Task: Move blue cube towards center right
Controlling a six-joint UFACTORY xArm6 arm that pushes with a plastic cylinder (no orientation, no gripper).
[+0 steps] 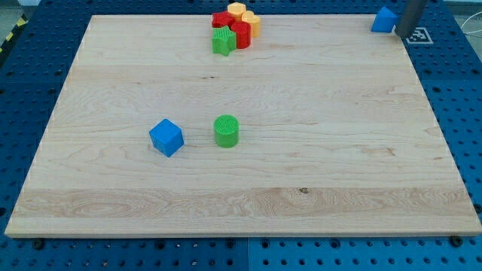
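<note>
- The wooden board [248, 188] fills nearly the whole view, a pale plank surface lying on a blue perforated table [30, 90].
- My rod comes in at the view's top right corner, and my tip [400, 35] sits right at the board's top right edge. It is a bare rod end with nothing that opens, closes or clamps, and it touches no cube I can pick out as the target.
- A cluster of blocks sits at the top centre: a green star-like block [223, 42], red blocks [239, 33] and yellow blocks [244, 13] packed together, touching.
- The blue cube [166, 138] lies in the board's left half, a little below mid-height, well apart from my tip.
- A green cylinder [227, 130] stands just to the view's right of the blue cube, near it but not touching.
- A second, smaller blue block [385, 20] sits just left of my tip at the top right; its shape is hard to make out.
- The relation that counts: the blue cube lies far down and to the left of my tip. To send it rightward I judge that my tip must get round to the cube's left side, and the green cylinder stands in the straight path.
</note>
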